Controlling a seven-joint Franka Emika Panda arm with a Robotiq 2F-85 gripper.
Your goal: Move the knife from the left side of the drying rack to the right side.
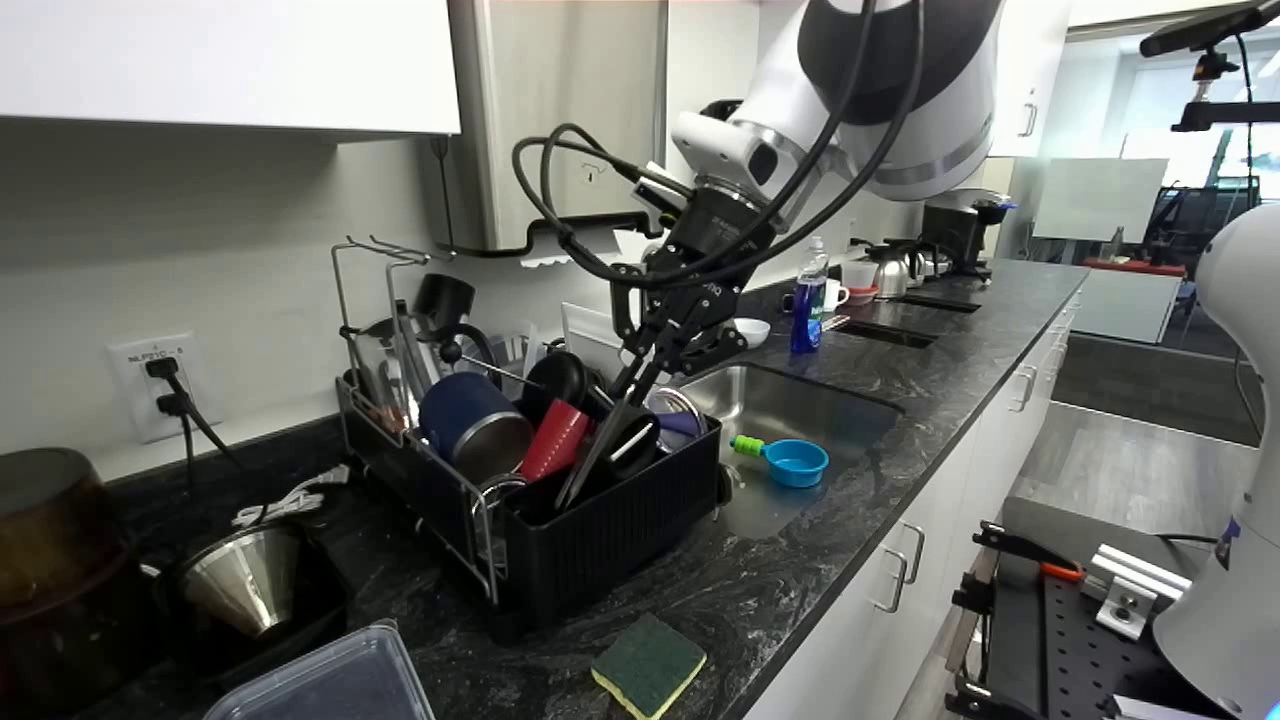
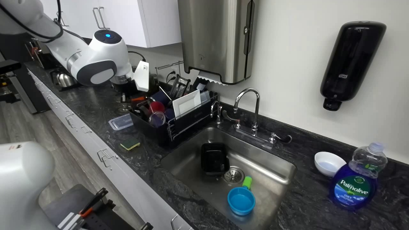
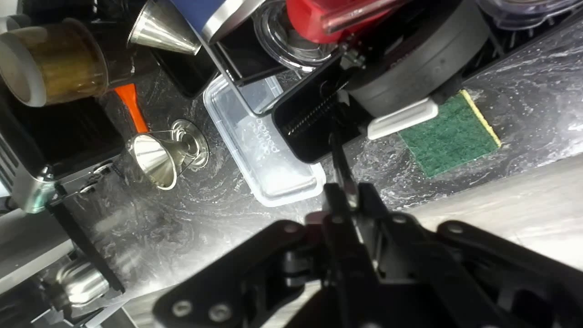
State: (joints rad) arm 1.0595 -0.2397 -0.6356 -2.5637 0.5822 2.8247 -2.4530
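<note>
The drying rack (image 1: 622,530), black with wire uprights, stands packed with dishes on the dark counter in both exterior views. Above its front compartment my gripper (image 1: 638,388) points down, shut on a thin metal utensil that looks like the knife (image 1: 592,462). The blade slants down to the left, its low end at or just inside the compartment's left end. In the wrist view the knife (image 3: 340,164) runs from between the fingertips of the gripper (image 3: 350,193) toward the black compartment (image 3: 309,125); its far end is hard to make out.
A blue mug (image 1: 475,425), red cup (image 1: 555,440) and white plate (image 2: 186,103) crowd the rack. Beside it lies the sink (image 2: 271,174) with a blue cup (image 2: 241,201). A sponge (image 1: 650,660) sits in front. The towel dispenser (image 1: 575,110) hangs above.
</note>
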